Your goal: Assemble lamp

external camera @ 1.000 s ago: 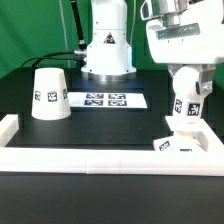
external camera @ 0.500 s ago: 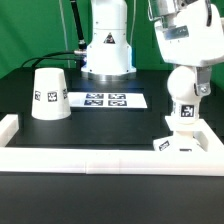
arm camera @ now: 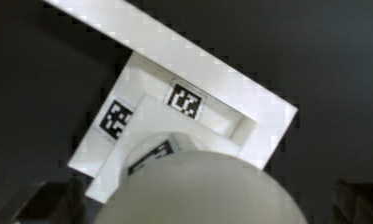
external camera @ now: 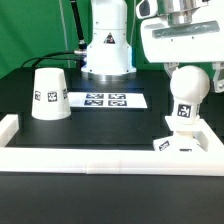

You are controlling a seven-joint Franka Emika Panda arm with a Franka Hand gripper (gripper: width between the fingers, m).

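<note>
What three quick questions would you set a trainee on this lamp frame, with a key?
1. True or false: the bulb stands upright on the base.
2. Where is the shade? A) on the bulb; B) standing alone at the exterior view's left, apart from the bulb; C) held in the pincer.
3. Fill in: the pincer above the bulb is ___ (open or shut).

Key: 1 true; 2 B; 3 open.
</note>
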